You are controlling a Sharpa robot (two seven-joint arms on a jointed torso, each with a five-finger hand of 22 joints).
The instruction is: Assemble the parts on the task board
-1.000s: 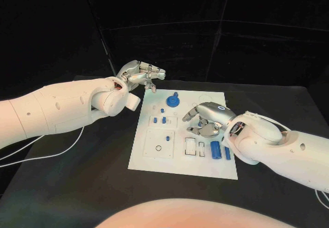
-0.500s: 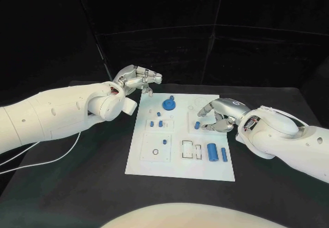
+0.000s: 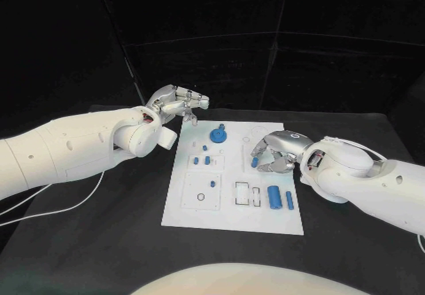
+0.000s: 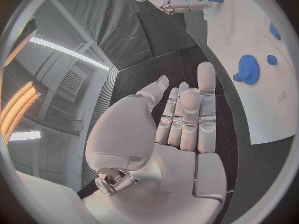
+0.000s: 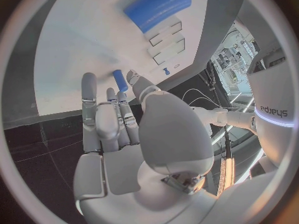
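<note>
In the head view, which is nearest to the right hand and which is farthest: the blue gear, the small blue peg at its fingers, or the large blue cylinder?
From the right hand:
1. Small blue peg, at its fingertips; it is not held yet.
2. Large blue cylinder, on the board's near right part.
3. Blue gear, at the board's far end.

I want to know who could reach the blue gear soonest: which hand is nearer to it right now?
Left, though not by much. The left hand hovers past the task board's far left corner, just beyond the blue gear; the right hand is over the board's right side, reaching for a small blue peg.
</note>
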